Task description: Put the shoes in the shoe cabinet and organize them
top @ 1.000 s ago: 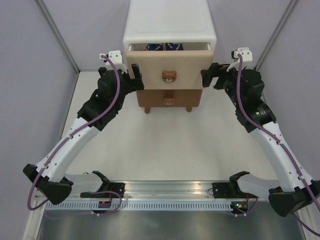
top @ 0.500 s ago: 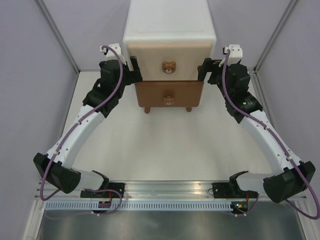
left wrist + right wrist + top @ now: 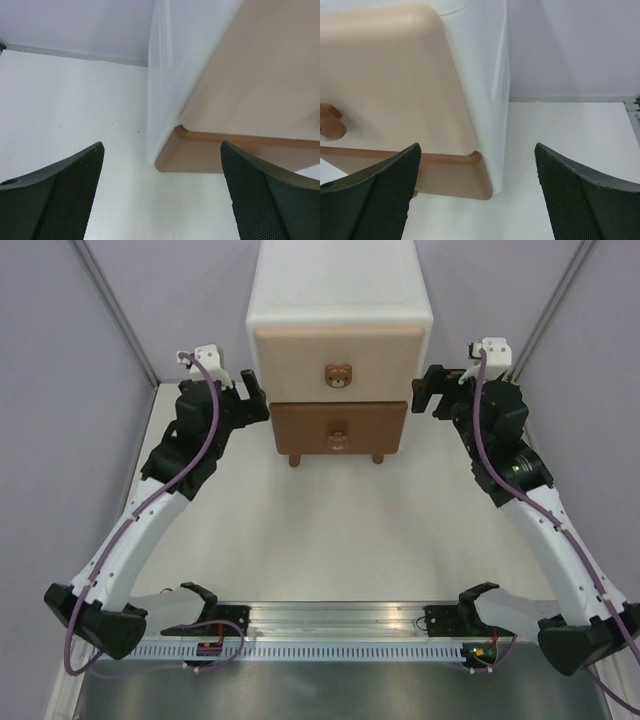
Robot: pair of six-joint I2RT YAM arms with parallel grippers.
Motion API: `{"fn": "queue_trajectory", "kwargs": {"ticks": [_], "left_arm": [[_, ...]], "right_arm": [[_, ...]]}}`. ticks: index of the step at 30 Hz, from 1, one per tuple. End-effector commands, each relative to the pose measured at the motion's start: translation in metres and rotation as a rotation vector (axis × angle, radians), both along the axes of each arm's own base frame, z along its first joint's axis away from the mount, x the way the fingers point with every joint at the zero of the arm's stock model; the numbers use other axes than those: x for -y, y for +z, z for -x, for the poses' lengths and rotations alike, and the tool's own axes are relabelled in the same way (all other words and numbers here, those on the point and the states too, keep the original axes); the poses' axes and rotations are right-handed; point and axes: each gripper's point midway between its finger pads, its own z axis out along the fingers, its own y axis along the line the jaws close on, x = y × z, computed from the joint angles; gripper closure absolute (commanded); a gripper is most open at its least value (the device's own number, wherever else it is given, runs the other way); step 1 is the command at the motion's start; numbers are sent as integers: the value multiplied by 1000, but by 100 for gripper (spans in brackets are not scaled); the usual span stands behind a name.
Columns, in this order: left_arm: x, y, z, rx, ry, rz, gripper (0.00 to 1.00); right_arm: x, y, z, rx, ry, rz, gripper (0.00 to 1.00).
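Observation:
The white shoe cabinet (image 3: 340, 290) stands at the far middle of the table. Its beige upper drawer (image 3: 290, 358) and brown lower drawer (image 3: 300, 425) are both shut. No shoes show in any view. My left gripper (image 3: 256, 396) is open and empty, just left of the cabinet's front corner and apart from it. In the left wrist view (image 3: 162, 195) the cabinet's white side (image 3: 165, 75) lies ahead between the fingers. My right gripper (image 3: 427, 390) is open and empty, just right of the cabinet. The right wrist view (image 3: 477, 195) shows the cabinet's side (image 3: 495, 75).
Bear-face knobs sit on the upper drawer (image 3: 339, 374) and the lower drawer (image 3: 338, 440). Grey walls enclose the white table (image 3: 340, 530) on the left, right and back. A metal rail (image 3: 330, 625) with both arm bases runs along the near edge.
The upper drawer, open with blue shoes showing a second ago, has been pushed shut. Both grippers have since drawn back from the drawer front and outward to the cabinet's sides.

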Motion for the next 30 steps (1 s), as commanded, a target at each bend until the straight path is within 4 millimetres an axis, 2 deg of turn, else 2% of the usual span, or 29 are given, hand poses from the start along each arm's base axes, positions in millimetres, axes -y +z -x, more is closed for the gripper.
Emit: {"fn": "queue_trajectory", "kwargs": {"ticks": [1, 3, 4, 5, 7, 8, 10, 11, 12, 15, 17, 18, 20, 24, 30], "left_arm": [[-21, 28, 44, 59, -3, 50, 0], [-29, 24, 61, 52, -9, 37, 0], [-39, 28, 82, 62, -9, 38, 0], [-44, 25, 90, 56, -7, 33, 0], [-55, 25, 110, 58, -5, 21, 0], [-65, 25, 129, 59, 1, 18, 0], [-77, 20, 145, 59, 21, 16, 0], [-87, 22, 163, 81, 29, 28, 0], [-92, 18, 170, 82, 42, 34, 0], [-112, 14, 200, 120, 74, 62, 0], [-121, 7, 213, 122, 100, 85, 0], [-132, 9, 226, 162, 123, 116, 0], [-139, 3, 237, 179, 142, 144, 0], [-155, -6, 264, 241, 173, 232, 0], [-164, -11, 281, 267, 176, 261, 0]], "right_arm": [[25, 21, 36, 26, -56, -4, 2], [41, 24, 59, 25, -93, -4, 2], [45, 25, 68, 25, -102, -5, 2], [54, 28, 85, 34, -113, -9, 2], [65, 22, 100, 28, -144, -4, 2], [74, 23, 118, 40, -153, -12, 2], [80, 14, 132, 32, -161, -13, 2], [87, 13, 149, 42, -163, -19, 2], [89, 7, 155, 34, -164, -15, 2], [104, 4, 184, 61, -184, -27, 2], [115, 3, 203, 92, -204, -44, 2], [117, 2, 209, 101, -207, -51, 2], [121, 0, 223, 127, -195, -63, 2], [127, -14, 236, 121, -208, -80, 2], [132, -18, 248, 142, -211, -104, 2]]}}
